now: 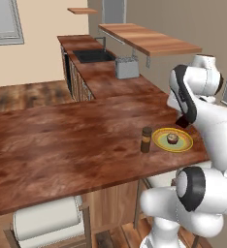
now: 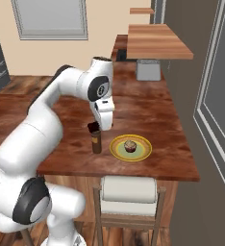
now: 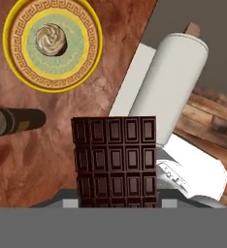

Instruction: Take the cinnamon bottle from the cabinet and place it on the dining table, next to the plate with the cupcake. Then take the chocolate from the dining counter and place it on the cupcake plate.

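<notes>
The chocolate (image 3: 116,160), a dark segmented bar, fills the lower middle of the hand view, and my gripper (image 2: 96,126) is shut on it; its fingertips show on either side of the bar. In the hand view the bar hangs over the dining table (image 1: 62,140), close to its edge. The yellow plate (image 3: 52,43) (image 1: 172,140) (image 2: 130,147) lies on the table with the cupcake (image 3: 51,39) (image 1: 172,139) at its centre. The cinnamon bottle (image 1: 146,139) (image 2: 96,142) (image 3: 16,121) stands upright just beside the plate. My gripper hovers to the side of the bottle, a short way from the plate.
A white-cushioned stool (image 2: 129,190) (image 3: 178,77) stands under the table edge near the plate, another (image 1: 47,218) further along. On the darker counter behind are a grey toaster (image 1: 127,67) and a sink (image 1: 93,55). A wooden wall shelf (image 1: 149,38) hangs above it.
</notes>
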Available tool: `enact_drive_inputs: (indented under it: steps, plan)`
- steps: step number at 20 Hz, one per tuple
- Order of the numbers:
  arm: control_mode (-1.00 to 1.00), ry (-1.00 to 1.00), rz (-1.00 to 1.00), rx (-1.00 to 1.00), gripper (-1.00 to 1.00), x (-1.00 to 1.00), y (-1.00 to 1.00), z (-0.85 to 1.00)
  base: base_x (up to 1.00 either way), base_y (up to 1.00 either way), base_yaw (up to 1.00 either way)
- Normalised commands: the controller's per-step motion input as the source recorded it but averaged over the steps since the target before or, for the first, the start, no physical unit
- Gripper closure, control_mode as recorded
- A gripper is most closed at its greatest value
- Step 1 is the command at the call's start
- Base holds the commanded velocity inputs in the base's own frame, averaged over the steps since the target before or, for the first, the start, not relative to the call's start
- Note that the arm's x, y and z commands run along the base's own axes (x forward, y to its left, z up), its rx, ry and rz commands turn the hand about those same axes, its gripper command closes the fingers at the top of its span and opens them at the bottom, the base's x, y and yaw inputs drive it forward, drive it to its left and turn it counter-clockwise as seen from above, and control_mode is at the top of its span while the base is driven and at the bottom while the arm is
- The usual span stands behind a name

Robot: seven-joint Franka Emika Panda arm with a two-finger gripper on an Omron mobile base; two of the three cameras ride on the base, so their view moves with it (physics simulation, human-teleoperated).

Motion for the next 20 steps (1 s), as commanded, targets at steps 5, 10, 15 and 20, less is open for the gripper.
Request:
enact_drive_inputs:
  steps: [5, 10, 15, 20]
  plan:
    - [-1.00, 0.00, -0.05, 0.00, 1.00, 0.28, -0.97, -0.37, 0.00, 0.00, 0.00]
    - [-1.00, 0.01, 0.00, 0.00, 1.00, 0.55, -0.56, -0.96, 0.00, 0.00, 0.00]
    - [-1.00, 0.00, 0.00, -0.01, 1.00, 0.63, -0.13, -0.94, 0.00, 0.00, 0.00]
    - [-1.00, 0.00, 0.00, 0.00, 1.00, 0.20, -0.05, -0.44, 0.00, 0.00, 0.00]
